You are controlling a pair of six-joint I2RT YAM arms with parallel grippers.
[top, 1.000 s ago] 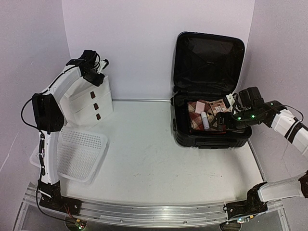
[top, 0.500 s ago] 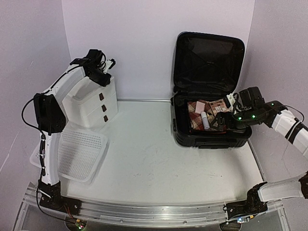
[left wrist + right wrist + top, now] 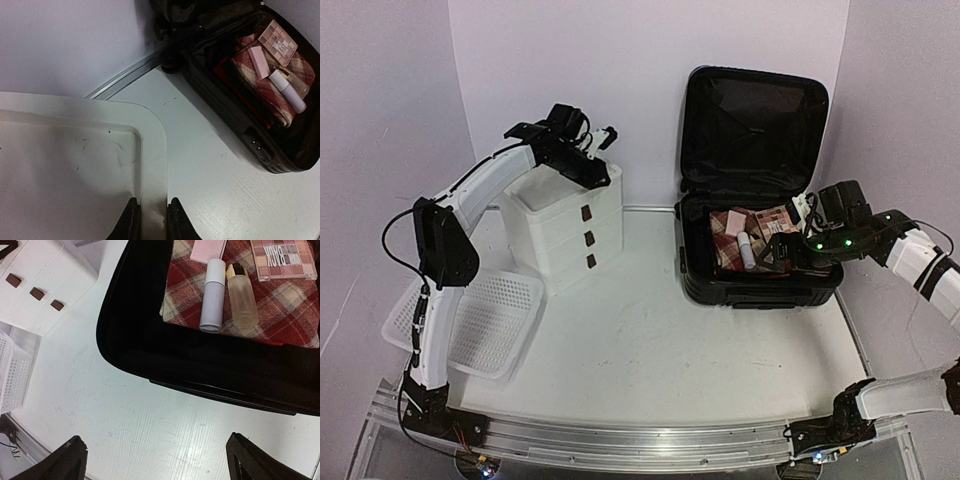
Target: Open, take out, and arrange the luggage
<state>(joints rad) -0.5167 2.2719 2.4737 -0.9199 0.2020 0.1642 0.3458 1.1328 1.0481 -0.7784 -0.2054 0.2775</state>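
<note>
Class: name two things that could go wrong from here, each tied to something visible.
The left hand pinches only the top rim of the white three-drawer plastic box; it could slip or tip. The white cylindrical tube and clear bottle lie loose on red plaid cloth in the black hard-shell suitcase; the open right hand might roll them.

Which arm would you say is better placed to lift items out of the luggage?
Probably the right: the right gripper hangs open by the luggage and its white tube, while the left gripper is shut on the drawer box rim.
</note>
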